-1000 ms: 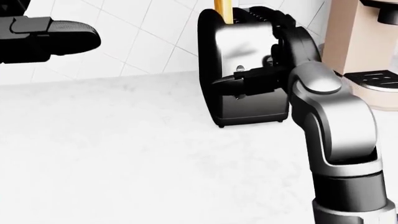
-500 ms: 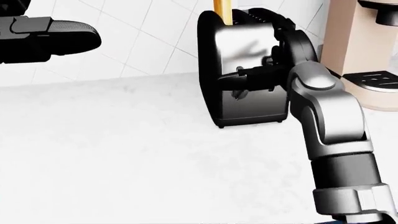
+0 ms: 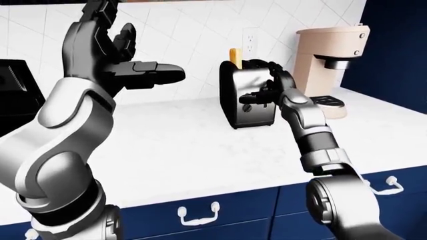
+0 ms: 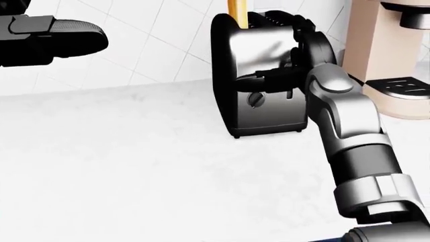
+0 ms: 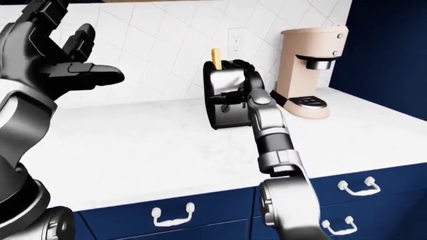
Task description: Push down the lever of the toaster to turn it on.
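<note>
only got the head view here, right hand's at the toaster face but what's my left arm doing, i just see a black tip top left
Observer: The left hand is raised well above the counter, fingers spread, holding nothing.
Operator: anything left of it i could hit
Observer: A black appliance stands at the left-eye view's left edge.
Operator: and above the toaster
Observer: A wall outlet sits on the tiles just above the toaster.

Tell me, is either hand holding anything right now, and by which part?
Nothing is held. The right hand reaches a finger across the toaster face at its lever; the left hand is raised open, empty.
</note>
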Available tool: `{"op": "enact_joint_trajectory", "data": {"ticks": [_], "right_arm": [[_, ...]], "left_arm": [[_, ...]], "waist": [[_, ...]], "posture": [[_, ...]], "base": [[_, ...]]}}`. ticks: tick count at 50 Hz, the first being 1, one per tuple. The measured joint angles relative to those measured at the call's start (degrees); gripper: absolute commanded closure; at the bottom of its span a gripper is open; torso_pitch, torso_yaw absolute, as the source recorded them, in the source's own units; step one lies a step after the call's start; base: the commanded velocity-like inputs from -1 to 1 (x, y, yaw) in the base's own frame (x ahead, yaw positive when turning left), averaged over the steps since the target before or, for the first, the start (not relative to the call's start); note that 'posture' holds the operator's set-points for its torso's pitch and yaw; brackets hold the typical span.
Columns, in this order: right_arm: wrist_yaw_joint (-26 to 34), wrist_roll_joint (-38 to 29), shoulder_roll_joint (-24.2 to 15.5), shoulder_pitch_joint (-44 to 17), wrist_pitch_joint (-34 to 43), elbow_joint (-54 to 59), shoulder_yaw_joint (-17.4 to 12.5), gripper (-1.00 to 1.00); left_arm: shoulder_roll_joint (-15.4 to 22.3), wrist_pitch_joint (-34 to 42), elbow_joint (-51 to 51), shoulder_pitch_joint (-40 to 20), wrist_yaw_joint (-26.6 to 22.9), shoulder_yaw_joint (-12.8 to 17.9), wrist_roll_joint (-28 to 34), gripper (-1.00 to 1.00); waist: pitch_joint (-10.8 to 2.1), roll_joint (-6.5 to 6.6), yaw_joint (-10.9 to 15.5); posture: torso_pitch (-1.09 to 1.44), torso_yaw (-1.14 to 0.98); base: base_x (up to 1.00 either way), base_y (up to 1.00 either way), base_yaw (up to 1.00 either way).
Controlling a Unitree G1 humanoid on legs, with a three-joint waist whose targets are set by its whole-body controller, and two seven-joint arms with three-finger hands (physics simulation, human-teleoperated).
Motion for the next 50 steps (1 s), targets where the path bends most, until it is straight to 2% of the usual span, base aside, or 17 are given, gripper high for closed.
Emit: {"op": "enact_joint_trajectory", "data": {"ticks": [17,30,50], "right_arm": [[-0.3,0.2,0.2,-1.1,-3.3,3.8,0.1,-1.00],[0.5,-1.1,-0.1,-1.5,-0.1,3.0,0.3,-1.00],[0.2,-1.5,0.1,-1.1,-2.1,5.3,0.1,-1.00]], "left_arm": [[0.2,0.1,0.0,-0.2,0.4,0.1,-0.5,-1.00],[0.0,0.0,0.1,0.1,0.3,-0.2,-0.3,-1.00],[0.1,0.2,-0.2,-0.1,0.3,0.1,-0.4,-1.00]], "waist": [[-0.06,0.07,-0.1],[-0.35,-0.17,0.0],[-0.67,-0.33,0.1]], "posture": [[-0.50,0.00],[-0.50,0.00],[-0.50,0.00]], "base": [[0.00,0.00,0.00],[0.00,0.00,0.00],[0.00,0.00,0.00]]}}
